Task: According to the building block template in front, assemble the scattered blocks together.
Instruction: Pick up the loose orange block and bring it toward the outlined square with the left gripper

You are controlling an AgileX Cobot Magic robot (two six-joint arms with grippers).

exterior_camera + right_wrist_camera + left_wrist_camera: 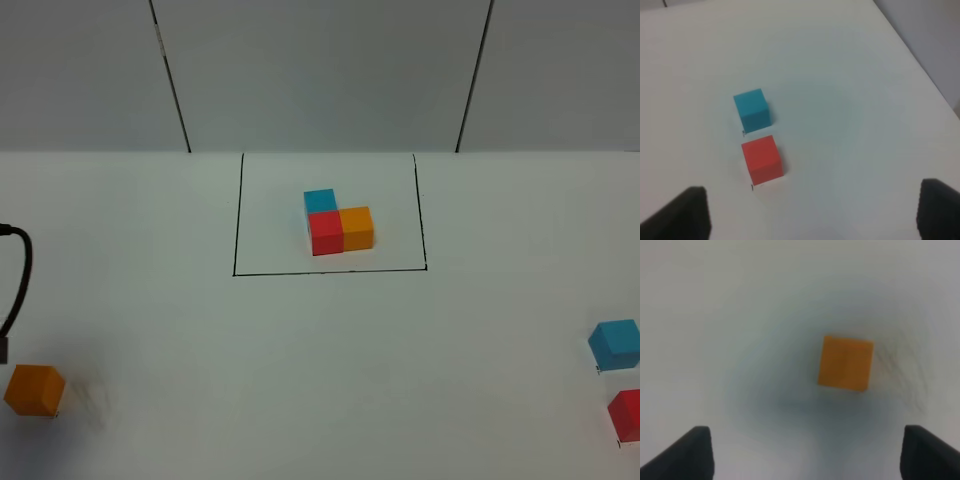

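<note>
Table (320, 380) is plain white, smooth and matt, barely any glare. The building block template (338, 228) is cubes in flat matt colour, no shine; wood or plastic, can't tell. The black outline (330, 271) around it looks like a thin inked or printed line. The orange cube (34, 389) left of the template and the blue cube (614, 344) and red cube (627, 415) right of it have the same matt finish. The left fingers (687, 455) and right fingers (682, 215) look like dull black plastic
</note>
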